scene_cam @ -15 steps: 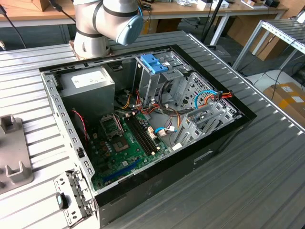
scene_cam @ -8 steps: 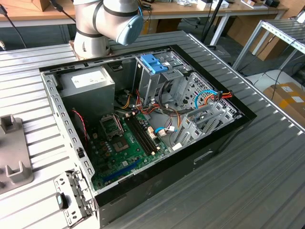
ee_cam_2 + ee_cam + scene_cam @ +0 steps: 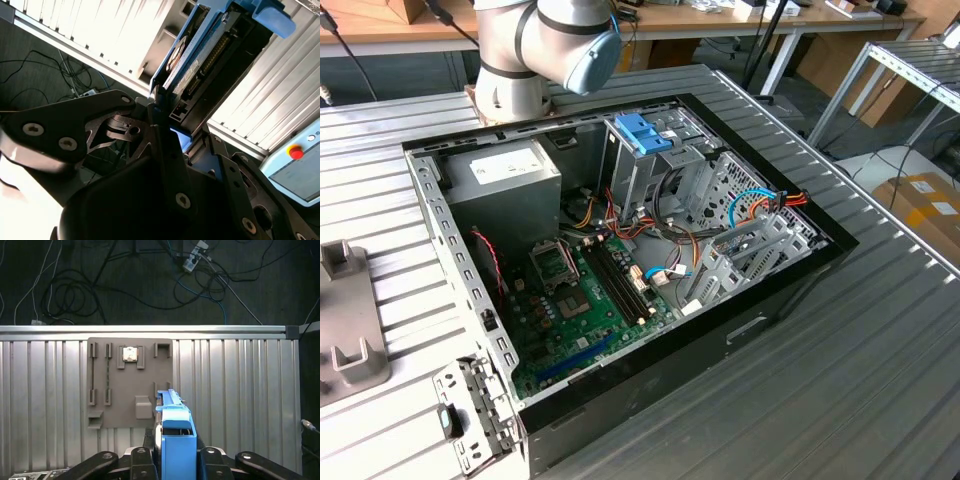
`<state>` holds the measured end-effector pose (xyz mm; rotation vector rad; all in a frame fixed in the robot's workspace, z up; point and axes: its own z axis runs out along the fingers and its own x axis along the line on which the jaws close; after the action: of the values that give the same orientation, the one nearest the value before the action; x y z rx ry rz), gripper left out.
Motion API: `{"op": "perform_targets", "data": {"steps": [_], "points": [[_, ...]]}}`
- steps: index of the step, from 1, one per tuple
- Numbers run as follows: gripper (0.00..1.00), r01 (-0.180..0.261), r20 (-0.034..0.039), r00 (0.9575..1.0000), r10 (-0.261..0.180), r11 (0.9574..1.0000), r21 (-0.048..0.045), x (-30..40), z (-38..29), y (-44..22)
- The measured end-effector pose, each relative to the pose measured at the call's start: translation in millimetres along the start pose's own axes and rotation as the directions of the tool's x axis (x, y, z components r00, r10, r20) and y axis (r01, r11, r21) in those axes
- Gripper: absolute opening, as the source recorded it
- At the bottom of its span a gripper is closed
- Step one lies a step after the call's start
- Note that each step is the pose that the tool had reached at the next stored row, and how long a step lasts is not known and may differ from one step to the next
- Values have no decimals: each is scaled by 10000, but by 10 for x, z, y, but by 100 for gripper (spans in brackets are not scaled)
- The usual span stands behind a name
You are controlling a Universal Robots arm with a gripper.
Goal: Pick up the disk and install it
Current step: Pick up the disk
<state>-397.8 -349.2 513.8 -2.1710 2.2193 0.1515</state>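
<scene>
The disk (image 3: 197, 57) is a flat drive with a dark body and bright blue side rails. It sticks out from between my gripper's (image 3: 162, 120) black fingers, which are shut on its near end. In the first wrist view the disk (image 3: 177, 437) shows edge-on with its blue end tab towards the camera, and the gripper (image 3: 176, 457) clamps it from both sides. It hangs above the ribbed metal table (image 3: 240, 390), over a grey holder plate (image 3: 130, 382). The arm (image 3: 550, 45) rises at the back of the exterior view.
An open computer case (image 3: 620, 260) lies on the table with its motherboard, cables and a metal drive cage (image 3: 750, 250). A blue latch (image 3: 642, 133) tops a tall cage. The grey holder (image 3: 350, 320) sits at the exterior view's left. Cables lie on the floor (image 3: 125, 280). A pendant with a red button (image 3: 295, 151) rests nearby.
</scene>
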Motion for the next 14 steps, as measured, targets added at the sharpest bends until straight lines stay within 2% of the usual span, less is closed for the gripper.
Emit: {"op": "perform_targets", "data": {"steps": [14], "points": [[37, 0, -1, 10000, 0, 10000, -1, 2, 1, -96]]}}
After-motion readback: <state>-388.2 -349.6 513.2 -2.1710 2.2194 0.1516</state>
